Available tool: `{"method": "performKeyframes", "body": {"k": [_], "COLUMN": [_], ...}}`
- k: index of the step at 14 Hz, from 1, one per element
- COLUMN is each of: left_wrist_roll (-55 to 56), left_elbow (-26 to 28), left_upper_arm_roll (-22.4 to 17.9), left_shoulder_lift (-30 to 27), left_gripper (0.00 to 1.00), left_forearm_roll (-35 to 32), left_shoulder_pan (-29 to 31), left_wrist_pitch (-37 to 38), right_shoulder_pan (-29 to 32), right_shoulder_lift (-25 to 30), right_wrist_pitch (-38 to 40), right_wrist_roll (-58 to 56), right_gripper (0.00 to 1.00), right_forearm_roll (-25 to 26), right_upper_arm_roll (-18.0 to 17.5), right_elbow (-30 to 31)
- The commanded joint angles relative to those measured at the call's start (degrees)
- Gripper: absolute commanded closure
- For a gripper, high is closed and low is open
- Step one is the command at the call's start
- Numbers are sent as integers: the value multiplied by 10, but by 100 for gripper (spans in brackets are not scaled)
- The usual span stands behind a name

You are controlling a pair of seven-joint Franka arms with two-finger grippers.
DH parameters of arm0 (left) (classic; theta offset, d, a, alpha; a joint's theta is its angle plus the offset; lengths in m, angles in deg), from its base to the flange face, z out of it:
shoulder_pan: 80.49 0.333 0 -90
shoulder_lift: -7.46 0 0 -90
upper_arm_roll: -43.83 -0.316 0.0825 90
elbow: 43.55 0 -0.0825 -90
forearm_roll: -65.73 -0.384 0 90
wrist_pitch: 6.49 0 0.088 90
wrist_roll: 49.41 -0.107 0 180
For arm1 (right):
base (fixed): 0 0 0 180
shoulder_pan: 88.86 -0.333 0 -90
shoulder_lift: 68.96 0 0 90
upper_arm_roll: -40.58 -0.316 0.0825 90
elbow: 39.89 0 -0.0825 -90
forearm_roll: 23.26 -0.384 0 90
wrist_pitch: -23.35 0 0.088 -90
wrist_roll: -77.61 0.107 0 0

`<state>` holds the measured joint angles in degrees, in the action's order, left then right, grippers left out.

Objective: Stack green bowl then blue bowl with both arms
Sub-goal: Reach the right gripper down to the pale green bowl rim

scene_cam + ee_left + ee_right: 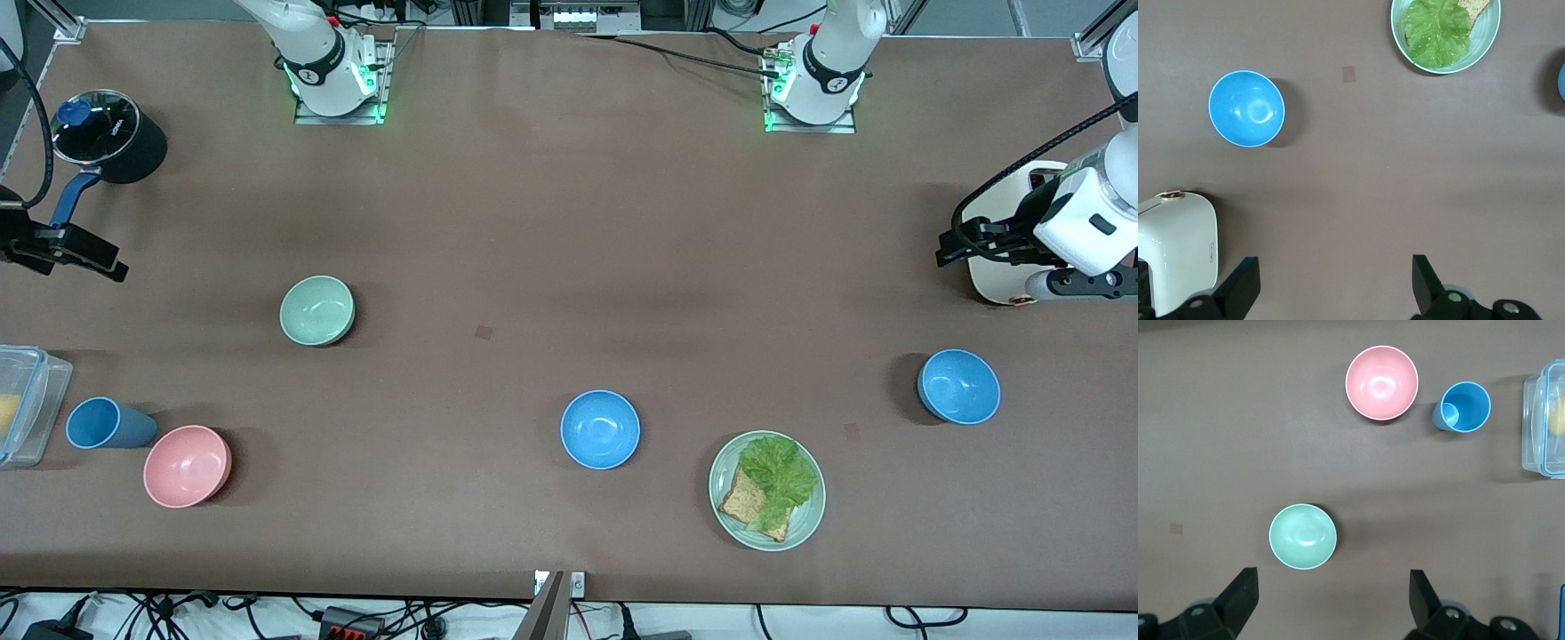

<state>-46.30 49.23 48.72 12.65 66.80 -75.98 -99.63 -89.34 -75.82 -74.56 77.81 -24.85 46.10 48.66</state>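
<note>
— Holding anything, were the grippers?

— No. The left gripper and right gripper both hung wide open, touching nothing, one at each end of the table.

— And the bowls?

— Round and shiny. The green bowl sat toward the right arm's end, the blue bowl mid-table near the front edge.

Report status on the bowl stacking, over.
Left gripper open, up by the white toaster. Right gripper open, up near the pot. Green bowl and both blue bowls untouched, apart. Nothing between them.
</note>
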Motion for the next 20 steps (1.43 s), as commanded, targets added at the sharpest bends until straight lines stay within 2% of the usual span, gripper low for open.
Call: {"method": "performKeyframes", "body": {"k": [1, 8, 13, 18, 20], "left_wrist_roll": [-12, -11, -11, -13, -27], "left_elbow": [0, -3, -1, -5, -13], "left_upper_arm_roll": [1, 1, 0, -4, -4], "left_shoulder_lift": [-3, 6, 10, 69, 106], "left_gripper": [0, 0, 0, 0, 0], "left_forearm_roll": [-2, -1, -1, -9, -12], "left_shoulder_pan": [3, 5, 7, 28, 50], "left_wrist_pitch": [1, 6, 18, 2, -47], "right_shoulder_pan": [0, 0, -34, -54, -53], "right_shoulder_lift": [18, 11, -74, -183, -217], "right_wrist_pitch": [-2, 1, 1, -24, -28], "right_wrist_roll": [-6, -6, -17, -14, -14], "right_gripper": [0, 0, 0, 0, 0], "right_forearm_roll": [7, 8, 9, 9, 9], "right_upper_arm_roll": [-2, -2, -2, -2, -2], "right_elbow": [21, 21, 29, 29, 29]}}
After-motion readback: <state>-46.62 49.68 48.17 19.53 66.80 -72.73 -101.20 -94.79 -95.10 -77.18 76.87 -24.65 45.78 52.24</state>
